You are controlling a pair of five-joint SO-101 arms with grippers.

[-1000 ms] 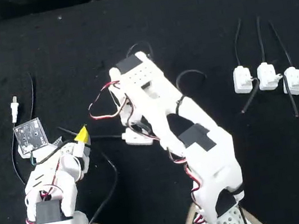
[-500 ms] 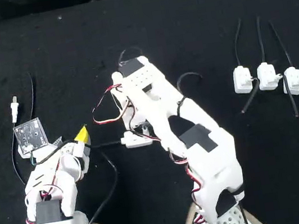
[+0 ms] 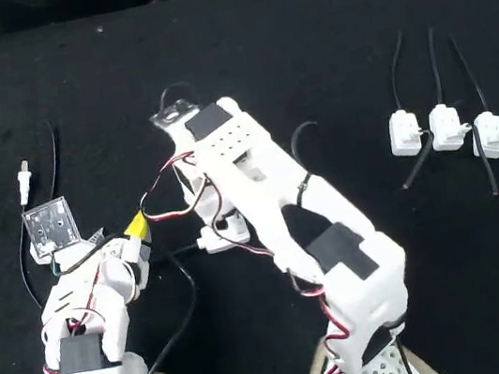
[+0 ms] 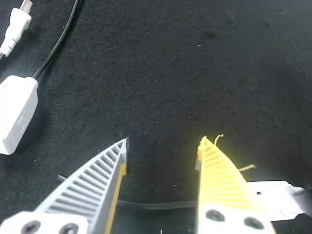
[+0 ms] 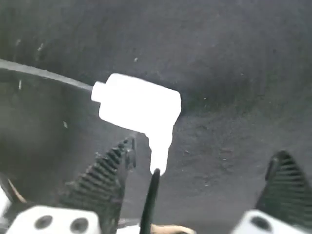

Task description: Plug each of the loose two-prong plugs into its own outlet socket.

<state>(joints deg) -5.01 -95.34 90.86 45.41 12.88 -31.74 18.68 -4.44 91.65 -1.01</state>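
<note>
Right jaws spread wide, gripping nothing. White socket block with plug (image 5: 139, 107) pushed in lies on black worktop (image 5: 234, 58) just ahead of them, stem pointing into gap; cord (image 5: 44, 73) trails off sideways. Left jaws also parted, empty. Loose two-prong plug (image 4: 14, 27) and white socket block (image 4: 14, 119) sit out beyond grey finger (image 4: 97, 180), apart from each other. Well away from both jaws, three socket-and-plug pairs (image 3: 446, 127) look mated. Judged: partly done, one plug left.
</note>
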